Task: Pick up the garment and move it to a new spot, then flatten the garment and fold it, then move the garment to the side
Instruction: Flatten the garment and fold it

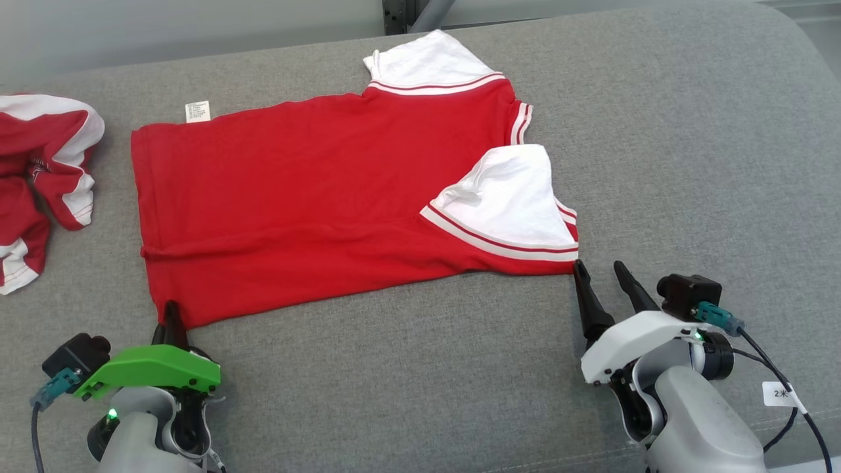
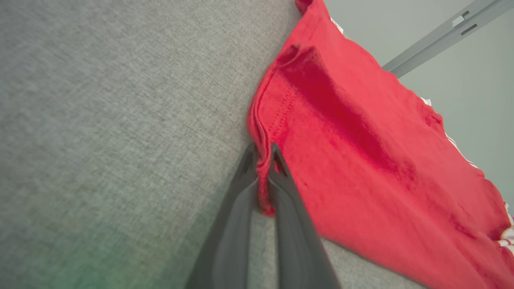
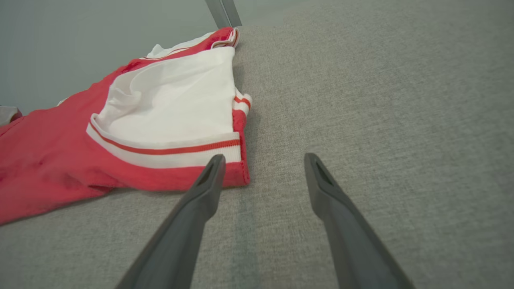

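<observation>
The garment [image 1: 315, 197] is a red shirt with white, red-striped sleeves, spread on the grey cushion [image 1: 690, 164] with one sleeve folded over its body. My left gripper [image 1: 172, 314] is at its near left hem corner. In the left wrist view the left gripper [image 2: 263, 154] is shut on the garment [image 2: 361, 140], its red hem pinched between the two fingers. My right gripper [image 1: 601, 272] stands open just below the near right corner by the sleeve. In the right wrist view the right gripper [image 3: 263, 164] has its left fingertip at the garment [image 3: 160, 116] corner, nothing between its fingers.
A second red and white garment [image 1: 39, 177] lies crumpled at the cushion's left edge. A metal post [image 1: 401, 13] stands behind the cushion. Bare grey cushion stretches to the right and along the front.
</observation>
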{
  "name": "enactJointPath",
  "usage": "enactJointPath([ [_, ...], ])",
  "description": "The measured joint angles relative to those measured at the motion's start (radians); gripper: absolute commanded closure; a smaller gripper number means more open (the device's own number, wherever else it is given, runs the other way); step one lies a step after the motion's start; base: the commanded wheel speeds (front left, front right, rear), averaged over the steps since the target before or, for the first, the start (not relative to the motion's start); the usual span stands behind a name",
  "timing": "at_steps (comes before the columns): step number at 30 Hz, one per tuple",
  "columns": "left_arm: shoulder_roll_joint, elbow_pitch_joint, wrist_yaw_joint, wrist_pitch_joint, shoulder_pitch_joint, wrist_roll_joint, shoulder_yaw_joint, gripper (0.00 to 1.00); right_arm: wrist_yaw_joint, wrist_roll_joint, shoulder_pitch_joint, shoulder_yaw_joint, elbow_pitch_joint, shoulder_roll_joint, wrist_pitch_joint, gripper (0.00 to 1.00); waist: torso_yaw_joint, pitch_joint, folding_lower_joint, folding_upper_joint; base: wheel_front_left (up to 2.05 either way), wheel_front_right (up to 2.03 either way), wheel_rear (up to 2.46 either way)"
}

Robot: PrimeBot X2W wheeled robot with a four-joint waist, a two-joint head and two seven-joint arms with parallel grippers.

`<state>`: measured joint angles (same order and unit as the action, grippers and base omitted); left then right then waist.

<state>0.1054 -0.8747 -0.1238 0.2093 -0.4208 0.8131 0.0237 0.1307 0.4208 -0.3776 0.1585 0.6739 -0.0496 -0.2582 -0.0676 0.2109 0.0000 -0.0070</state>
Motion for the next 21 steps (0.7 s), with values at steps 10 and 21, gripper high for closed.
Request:
enactJointPath([
  [10, -0.018, 0.059, -0.003, 0.03, 0.01, -0.019, -0.057, 1.0, 0.0, 0.091, -0.106, 0.059, 0.177, 0.0, -0.003, 0.0, 0.044, 0.001, 0.0, 0.0, 0.0, 0.0, 0.0],
  [21, -0.022, 0.099, -0.004, 0.039, 0.025, -0.017, -0.079, 1.0, 0.0, 0.231, -0.179, 0.145, 0.261, 0.001, -0.004, 1.0, 0.076, -0.007, 0.0, 0.0, 0.0, 0.0, 0.0],
])
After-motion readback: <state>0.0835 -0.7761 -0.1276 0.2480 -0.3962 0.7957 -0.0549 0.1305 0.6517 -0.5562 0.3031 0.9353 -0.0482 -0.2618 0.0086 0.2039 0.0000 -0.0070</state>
